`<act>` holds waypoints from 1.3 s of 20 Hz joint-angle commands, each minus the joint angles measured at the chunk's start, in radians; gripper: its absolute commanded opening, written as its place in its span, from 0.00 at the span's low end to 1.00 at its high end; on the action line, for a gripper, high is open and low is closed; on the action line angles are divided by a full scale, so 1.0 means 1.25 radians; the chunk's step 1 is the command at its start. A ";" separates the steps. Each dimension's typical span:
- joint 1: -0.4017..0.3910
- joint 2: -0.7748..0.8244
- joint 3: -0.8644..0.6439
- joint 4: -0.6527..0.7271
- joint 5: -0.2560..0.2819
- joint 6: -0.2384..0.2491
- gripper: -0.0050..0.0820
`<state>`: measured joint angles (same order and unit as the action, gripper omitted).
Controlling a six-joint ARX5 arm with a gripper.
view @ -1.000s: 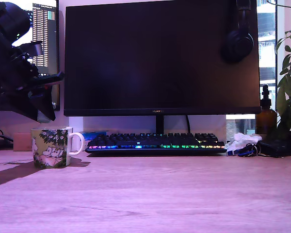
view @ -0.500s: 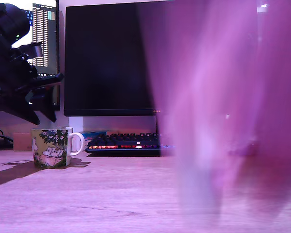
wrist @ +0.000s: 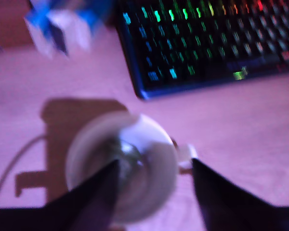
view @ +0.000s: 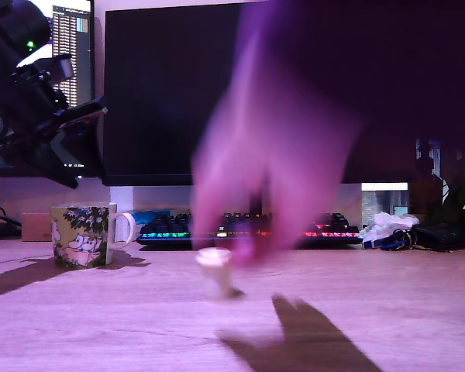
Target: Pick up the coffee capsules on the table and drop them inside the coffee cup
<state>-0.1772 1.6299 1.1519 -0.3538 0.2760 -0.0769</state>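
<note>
Blurred hand (view: 275,155) over capsule (view: 215,270), screening keyboard (view: 325,229).

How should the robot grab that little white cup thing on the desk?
From straight above, pinching the sides of the coffee capsule just under its top rim, probably. It stands upright and alone on the table, with its wider flat rim on top, so closing fingers should catch beneath it. A blurred hand hangs right over it, so wait.
</note>
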 commanded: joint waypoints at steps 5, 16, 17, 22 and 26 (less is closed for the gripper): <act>-0.005 -0.018 -0.013 -0.046 0.034 0.018 0.10; 0.002 -0.195 -0.285 0.227 0.230 0.077 0.06; 0.003 -0.215 -0.296 0.229 0.239 0.077 0.06; 0.004 -0.293 -0.316 0.224 0.255 0.083 0.06; 0.010 -0.314 -0.321 0.224 0.254 0.083 0.06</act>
<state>-0.1680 1.2495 0.7826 -0.0776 0.5903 0.0185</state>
